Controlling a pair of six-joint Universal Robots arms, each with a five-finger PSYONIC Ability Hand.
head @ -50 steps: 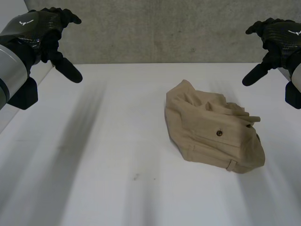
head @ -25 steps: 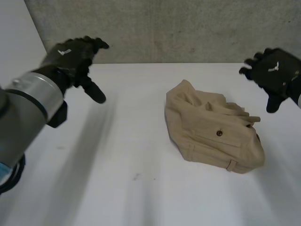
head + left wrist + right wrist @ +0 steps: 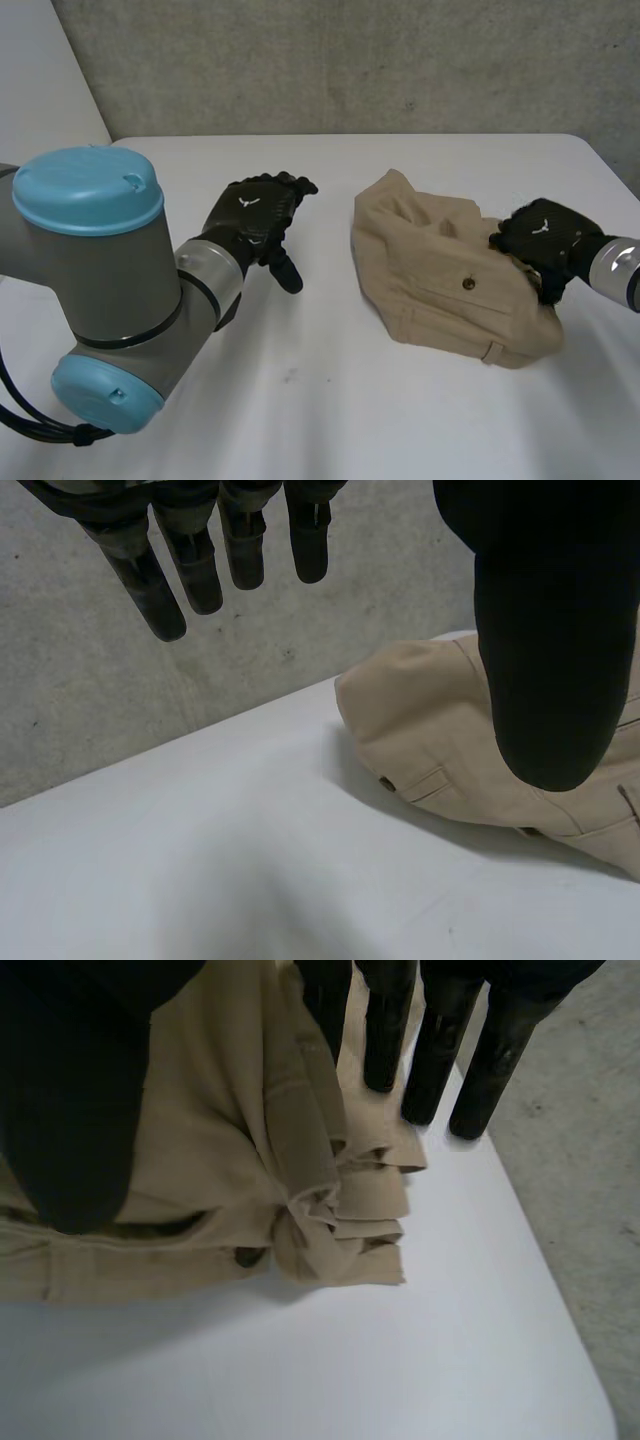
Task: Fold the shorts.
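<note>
Khaki shorts [image 3: 450, 275] lie crumpled right of centre on the white table [image 3: 330, 420], soft woven cloth (one dark button [image 3: 466, 283] showing) bunched in stacked folds under the right hand [image 3: 545, 240], which is spread wide and holds nothing. The left hand [image 3: 258, 215] hangs apart beside them, likewise spread and empty. Pinching that bunch may catch several layers and drag the heap rather than spread it.

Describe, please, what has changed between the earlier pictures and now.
Both hands came down and inward: the left hand, open, now hovers over the table beside the shorts; the right hand, open, is above their bunched edge. Nothing is grasped. The shorts stayed put.
</note>
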